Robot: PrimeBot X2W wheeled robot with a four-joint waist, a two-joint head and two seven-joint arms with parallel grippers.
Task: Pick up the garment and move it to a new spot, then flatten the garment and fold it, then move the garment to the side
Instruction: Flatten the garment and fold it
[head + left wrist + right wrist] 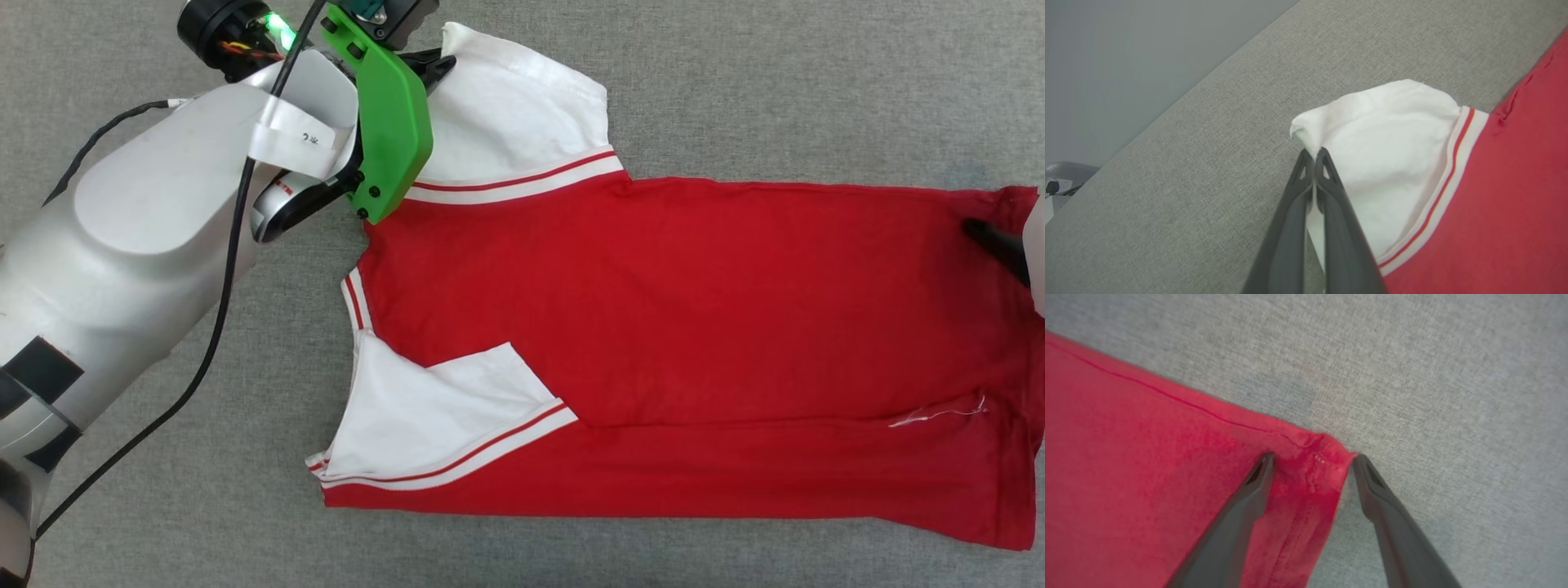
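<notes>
Gripping the soft shirt at its sleeve with closed left gripper, take the hem corner with your spread, empty right gripper.

The garment lies on the surface, left tool at its sleeve.

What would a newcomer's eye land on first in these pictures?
The red garment lies spread across the grey surface, one white sleeve folded onto its body. The left gripper is shut on the other sleeve at the head view's upper left; the right gripper stands open astride a hem corner.
</notes>
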